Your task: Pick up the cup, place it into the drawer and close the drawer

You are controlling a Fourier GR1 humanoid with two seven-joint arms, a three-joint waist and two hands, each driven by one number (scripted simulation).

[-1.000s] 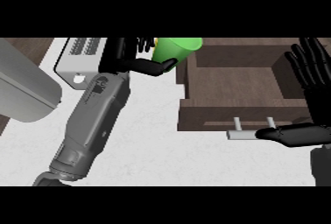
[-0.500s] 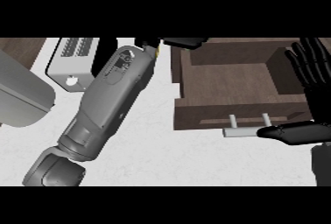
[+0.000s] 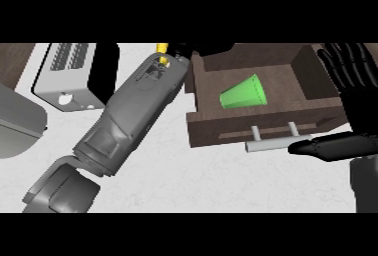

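Observation:
The green cup (image 3: pixel 242 93) lies on its side inside the open brown drawer (image 3: pixel 310 117), with no hand on it. My left forearm (image 3: pixel 133 120) runs up from the lower left to the drawer's far left corner. Only a dark sliver of the left hand (image 3: pixel 212 48) shows there, at the view's top edge. My right hand (image 3: pixel 348 70) stands open at the drawer's right side, fingers straight and pointing up. Its thumb (image 3: pixel 331 146) lies just right of the drawer's pale bar handle (image 3: pixel 275 144), and I cannot tell if it touches.
A grey and white toaster (image 3: pixel 68 75) stands at the upper left of the white counter (image 3: pixel 207 180). A large grey curved object (image 3: pixel 15 125) sits at the left edge. A strip of brown surface (image 3: pixel 15 62) shows in the top left corner.
The cup, held by my left hand a second ago, now lies loose in the drawer. The left arm has swung right to the drawer's corner. The right hand has stayed by the handle.

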